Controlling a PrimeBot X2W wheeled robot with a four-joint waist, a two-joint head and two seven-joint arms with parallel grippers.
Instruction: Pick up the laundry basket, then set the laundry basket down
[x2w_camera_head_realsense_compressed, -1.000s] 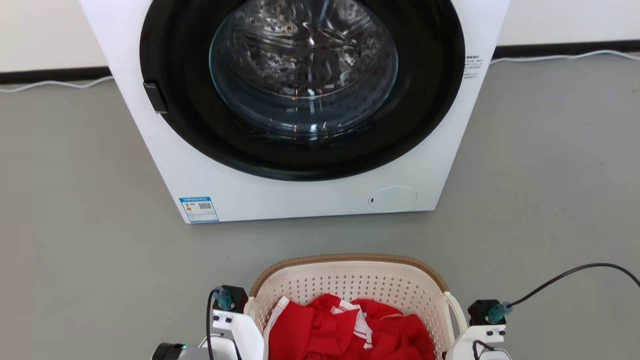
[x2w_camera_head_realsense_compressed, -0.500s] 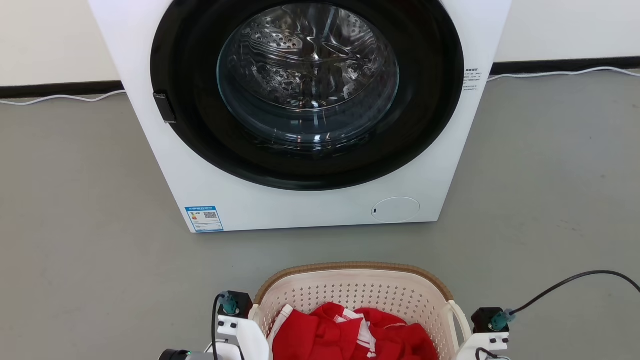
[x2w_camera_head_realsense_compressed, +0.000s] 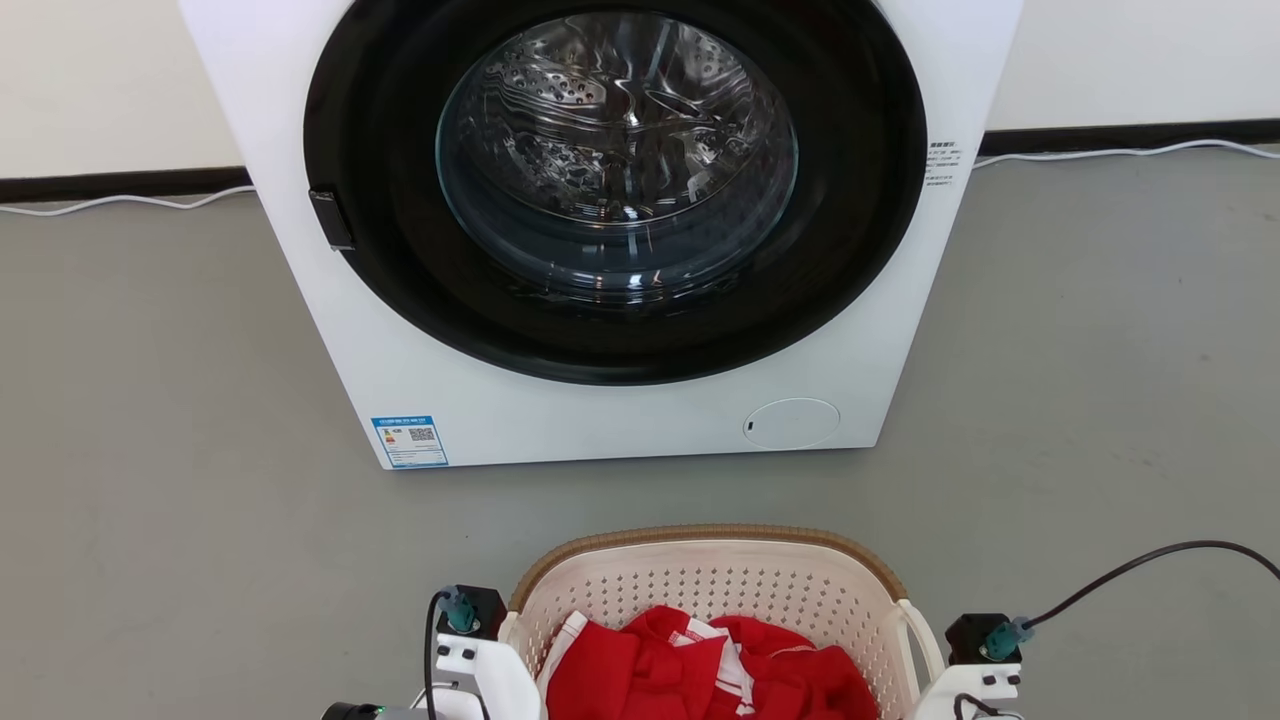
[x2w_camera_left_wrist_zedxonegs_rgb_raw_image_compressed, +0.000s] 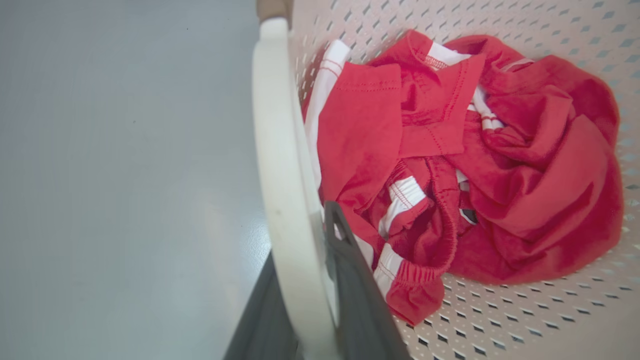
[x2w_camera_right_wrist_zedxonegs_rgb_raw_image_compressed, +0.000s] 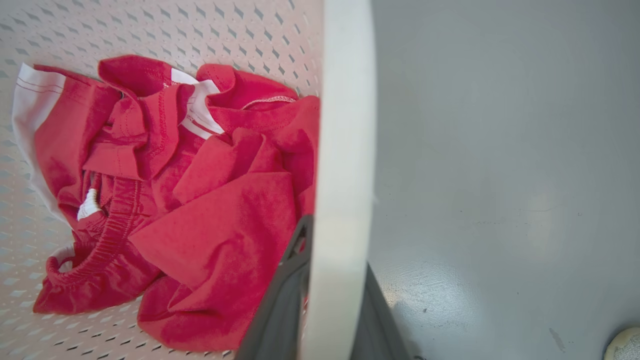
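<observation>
My arms flank the laundry basket (x2w_camera_head_realsense_compressed: 700, 580), both jaws pinching its side handles (x2w_camera_left_wrist_zedxonegs_rgb_raw_image_compressed: 282, 165); its near half is cropped.

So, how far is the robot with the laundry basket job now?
Done: the grasp. The left end effector is shut on the left handle of the laundry basket, the right end effector on the right handle. In hand: the pick-up, in front of the washing machine, red clothes inside; whether it is off the floor I cannot tell. Left: setting it down.
</observation>
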